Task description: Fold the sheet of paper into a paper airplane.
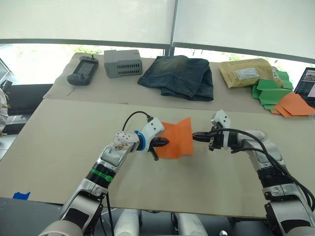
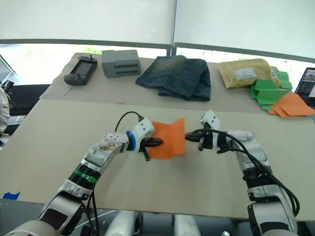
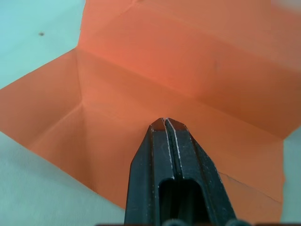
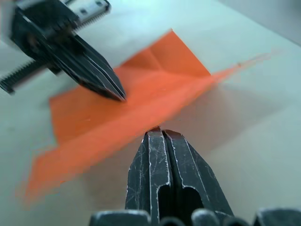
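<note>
The orange sheet of paper (image 1: 178, 140) lies mid-table, creased, with its right flap standing up off the surface. My left gripper (image 1: 166, 142) is shut, and its tip rests on the sheet's left part (image 3: 164, 70), pressing it flat. From the right, my right gripper (image 1: 194, 135) is also shut, its tip at the raised flap's edge (image 4: 155, 89); that edge is clamped between its fingers. The right wrist view shows the left gripper's fingers (image 4: 101, 77) on the paper.
Along the far side of the table lie a black handheld controller (image 1: 82, 70), a grey box (image 1: 123, 62), folded jeans (image 1: 179, 76), a tan padded envelope (image 1: 246, 72), green paper shapes (image 1: 270, 91) and more orange paper (image 1: 294, 104).
</note>
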You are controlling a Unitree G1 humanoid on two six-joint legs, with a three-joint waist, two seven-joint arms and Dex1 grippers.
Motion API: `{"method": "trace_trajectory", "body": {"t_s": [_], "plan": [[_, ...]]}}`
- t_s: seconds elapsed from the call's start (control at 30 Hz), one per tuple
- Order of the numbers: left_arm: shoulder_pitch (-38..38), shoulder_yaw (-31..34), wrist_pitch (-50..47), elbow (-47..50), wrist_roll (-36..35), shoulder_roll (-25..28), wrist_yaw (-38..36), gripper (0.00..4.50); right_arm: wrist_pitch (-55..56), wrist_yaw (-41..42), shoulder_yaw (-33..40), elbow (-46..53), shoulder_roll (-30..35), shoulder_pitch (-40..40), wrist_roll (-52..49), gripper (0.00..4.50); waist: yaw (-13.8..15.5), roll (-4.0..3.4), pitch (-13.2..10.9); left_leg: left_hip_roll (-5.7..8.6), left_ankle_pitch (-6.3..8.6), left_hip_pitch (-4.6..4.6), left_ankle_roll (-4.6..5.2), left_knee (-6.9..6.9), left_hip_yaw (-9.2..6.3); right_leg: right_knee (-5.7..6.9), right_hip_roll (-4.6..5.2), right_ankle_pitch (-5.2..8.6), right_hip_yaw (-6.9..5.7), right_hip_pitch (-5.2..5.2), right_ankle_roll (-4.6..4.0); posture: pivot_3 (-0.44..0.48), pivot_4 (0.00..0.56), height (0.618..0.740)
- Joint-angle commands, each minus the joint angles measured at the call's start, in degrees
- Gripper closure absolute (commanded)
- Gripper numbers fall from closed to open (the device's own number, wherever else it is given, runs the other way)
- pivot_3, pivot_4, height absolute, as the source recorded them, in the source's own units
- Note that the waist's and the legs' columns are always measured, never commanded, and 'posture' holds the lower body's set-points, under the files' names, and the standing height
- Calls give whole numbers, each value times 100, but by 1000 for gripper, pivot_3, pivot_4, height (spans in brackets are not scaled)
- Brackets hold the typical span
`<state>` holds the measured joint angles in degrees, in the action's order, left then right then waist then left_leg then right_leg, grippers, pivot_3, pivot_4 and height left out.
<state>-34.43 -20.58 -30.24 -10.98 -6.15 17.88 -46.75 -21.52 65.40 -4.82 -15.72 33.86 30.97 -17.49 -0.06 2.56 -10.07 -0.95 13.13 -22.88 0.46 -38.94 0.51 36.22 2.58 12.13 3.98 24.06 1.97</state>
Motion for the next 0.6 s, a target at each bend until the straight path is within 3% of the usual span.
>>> {"method": "trace_trajectory", "body": {"t_s": [0.03,0.6], "plan": [[107,-133,-79,-157,191,-24,67,4500,-296,54,125,413,-134,164,-345,4464,0,0,0,0,0,0,0,0,0,0,0,0,0,0,0,0,150,728],[458,431,-475,357,-26,147,344,4500,-167,-637,-422,426,-1003,-122,174,4464,-101,-3,2,-3,0,-5,0,2,-1,0,-1,-4,1,9,-3,0,150,728]]}}
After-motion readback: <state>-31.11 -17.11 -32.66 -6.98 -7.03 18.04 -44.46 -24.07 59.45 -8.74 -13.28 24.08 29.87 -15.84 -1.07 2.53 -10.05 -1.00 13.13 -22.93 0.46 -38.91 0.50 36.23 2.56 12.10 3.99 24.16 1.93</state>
